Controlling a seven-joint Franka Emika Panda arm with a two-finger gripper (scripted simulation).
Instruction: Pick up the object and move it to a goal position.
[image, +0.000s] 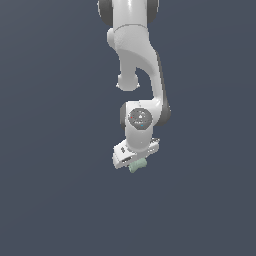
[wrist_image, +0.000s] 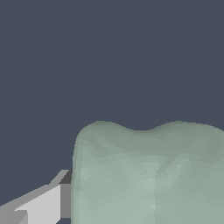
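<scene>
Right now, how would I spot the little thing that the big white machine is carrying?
Follow the white arm down to its gripper at the lower end. A small mint-green block pokes out beneath it. It is the only coloured thing against the plain dark background, with a pinched waist and flared ends.

White glossy arm (image: 142, 60), dark joint seams, round grey wrist cap (image: 139, 118).

A glossy white jointed robot arm (image: 136, 65) reaches down from the top centre of the frame against a plain dark slate-blue background. At its lower end, just below the frame's middle, the white gripper (image: 134, 161) is tilted. A small pale mint-green spool-like block (image: 137, 166) pokes out from beneath the gripper, touching it.
</scene>
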